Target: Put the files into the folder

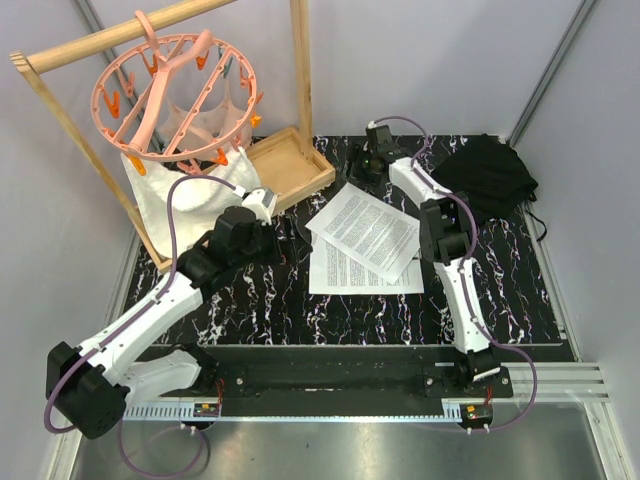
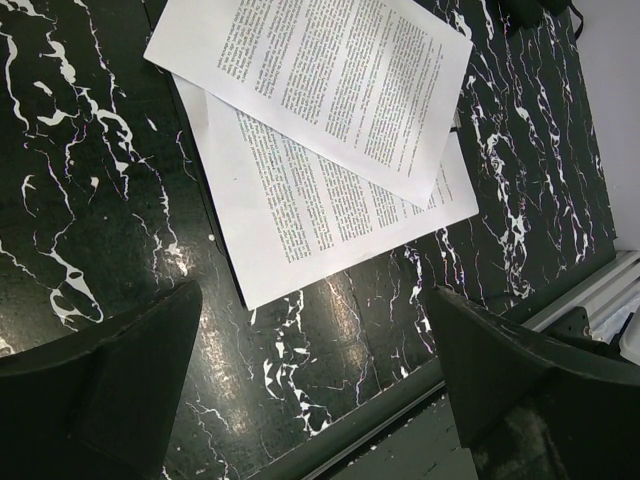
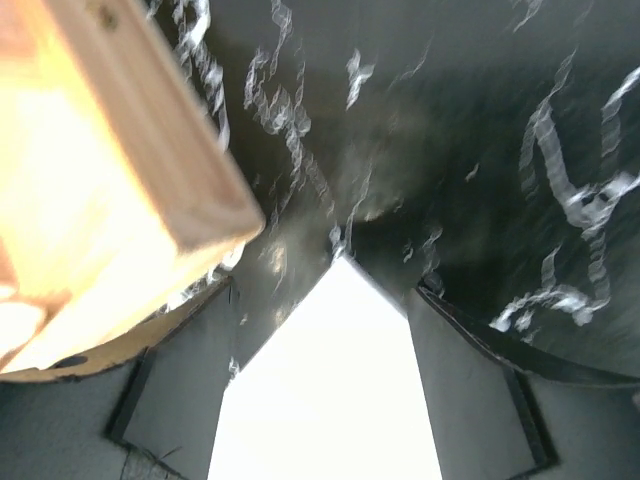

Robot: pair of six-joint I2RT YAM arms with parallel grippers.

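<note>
- My right gripper [image 3: 325, 290], jaws spread, straddles the far corner of the top white text-printed paper sheet [image 1: 362, 230] on the black marbled table [image 1: 250, 300]; the sheet's length runs diagonally back toward the bases.
- Left gripper [image 2: 312, 295], jaws wide apart, hovers farther off.

Corner of files [image 3: 330, 400] between jaws, wooden tray [image 3: 120, 170] leftward.

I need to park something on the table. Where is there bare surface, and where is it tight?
Bare: the near strip between the files and the arms' base rail; also the right side, beyond the right arm, below the black bundle. Crowded: the back left, where the wooden tray, rack and left arm meet.
</note>
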